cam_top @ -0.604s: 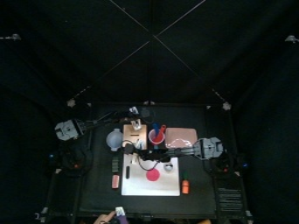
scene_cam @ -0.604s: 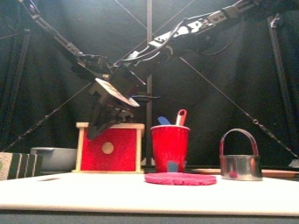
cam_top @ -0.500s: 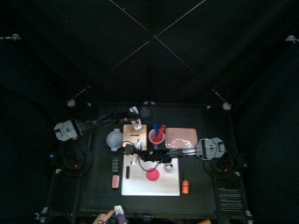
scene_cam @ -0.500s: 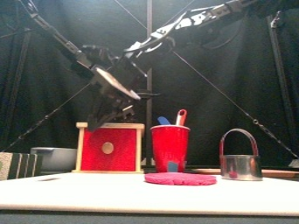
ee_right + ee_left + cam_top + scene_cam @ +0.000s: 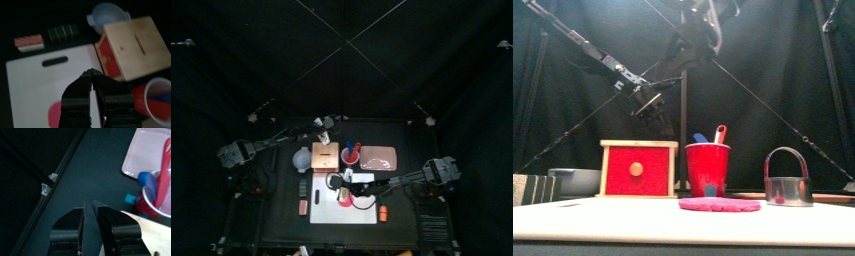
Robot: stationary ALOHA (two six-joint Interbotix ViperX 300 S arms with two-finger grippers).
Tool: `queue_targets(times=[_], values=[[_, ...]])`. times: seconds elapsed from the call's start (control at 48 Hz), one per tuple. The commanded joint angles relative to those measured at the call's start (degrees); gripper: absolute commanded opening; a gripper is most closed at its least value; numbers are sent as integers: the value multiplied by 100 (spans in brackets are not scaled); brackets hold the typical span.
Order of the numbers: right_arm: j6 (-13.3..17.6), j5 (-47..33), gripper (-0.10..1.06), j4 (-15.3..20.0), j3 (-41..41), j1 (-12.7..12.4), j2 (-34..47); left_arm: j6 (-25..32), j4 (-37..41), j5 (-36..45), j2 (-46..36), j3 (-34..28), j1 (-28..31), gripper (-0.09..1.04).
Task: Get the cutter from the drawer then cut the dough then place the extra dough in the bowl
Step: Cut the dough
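Note:
The metal cutter (image 5: 787,181) with its wire handle stands on the far right corner of the white board (image 5: 362,215). A flat pink dough disc (image 5: 720,204) lies on the board, also seen from above as the dough (image 5: 346,197). Behind it stands the wooden box (image 5: 637,170) with its red drawer front flush. The blue-grey bowl (image 5: 301,158) sits left of the box. My left gripper (image 5: 89,208) hangs high behind the box, shut and empty. Over the board's far edge my right gripper (image 5: 90,74) is raised, jaws together, holding nothing.
A red cup (image 5: 708,168) with a blue and a red knife stands right of the box, and the pink tray (image 5: 380,158) lies beyond it. Dark green sushi blocks (image 5: 63,32) and a striped toy (image 5: 30,42) lie left of the board.
Both arms have lifted. The left gripper rose from just above the box and drew back; the right arm pulled up and out toward the right.

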Motion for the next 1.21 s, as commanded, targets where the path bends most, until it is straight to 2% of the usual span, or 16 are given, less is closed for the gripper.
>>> queue_targets(times=[0.021, 0.146, 0.333, 0.479, 0.667, 0.75, 0.875, 0.979, 1.021, 1.125, 1.208], values=[[-9, 220, 34, 457, 299, 79, -562, 0, -123, -747, -272, 167, -492, 62], [-18, 237, 34, 1081, 888, 79, -1046, 0, -378, -1670, -422, 606, -1090, 62], [-44, 211, 39, 1512, 1503, 88, -1406, 0, -624, -3059, -571, 1213, -2065, 62], [-35, 44, 58, 1547, 1740, 62, -1582, -9, -914, -4087, -571, 1652, -2716, 64], [-35, -193, 87, 1503, 1811, 70, -1459, -9, -1600, -4878, -580, 2057, -3384, 64], [-44, -220, 92, 1441, 1811, 53, -1362, -9, -1828, -5054, -580, 2188, -3551, 64], [-79, -299, 92, 1230, 1907, 62, -1134, 9, -1881, -5098, -580, 2303, -3700, 64], [-264, -404, 92, 1028, 1934, 79, -1020, 9, -1793, -5098, -580, 2347, -3806, 64], [-483, -422, 92, 967, 1934, 70, -993, 0, -1793, -5098, -580, 2355, -3832, 64], [-1020, -448, 92, 1107, 1934, 9, -967, 0, -1811, -5098, -580, 2373, -3902, 64], [-1415, -457, 92, 1441, 1942, -53, -914, -9, -1898, -5098, -580, 2391, -3929, 64]])
